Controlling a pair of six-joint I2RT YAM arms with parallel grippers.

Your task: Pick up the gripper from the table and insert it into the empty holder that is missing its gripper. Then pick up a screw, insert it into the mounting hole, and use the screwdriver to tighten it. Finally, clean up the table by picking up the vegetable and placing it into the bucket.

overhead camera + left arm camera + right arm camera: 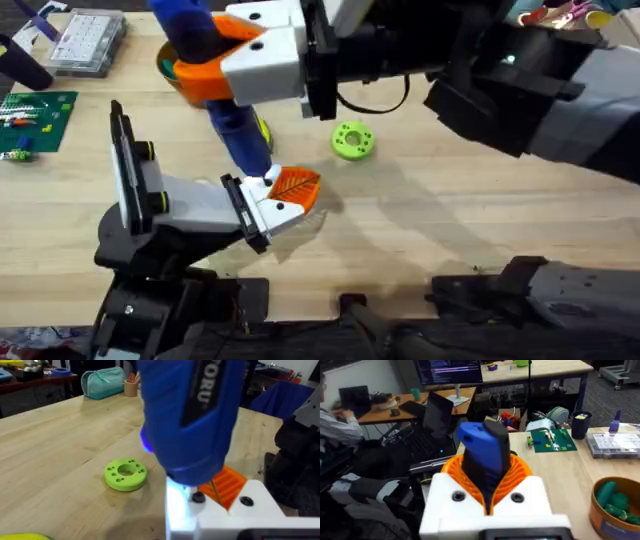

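Observation:
My right gripper (215, 60) (487, 477) reaches in from the right, shut on the blue screwdriver (240, 130) (482, 450) (195, 410). The screwdriver slants down, its lit tip and thin bit resting at the gripper (285, 195) (227, 495), a white block with an orange leaf-veined finger. That block is my left gripper, held above the table (450, 220). Whether a screw lies under the bit I cannot tell. A yellow sliver of the vegetable (263, 128) (20, 536) peeks out beside the screwdriver. The bucket (163, 65) (605, 520) is mostly hidden under the right gripper.
A lime-green ring disc (352, 140) (125, 474) lies just right of the screwdriver. A clear parts box (88, 42) (615, 442) and a green toy-brick baseplate (35, 118) (552, 440) sit at the far left. Bare tabletop spreads right of the disc.

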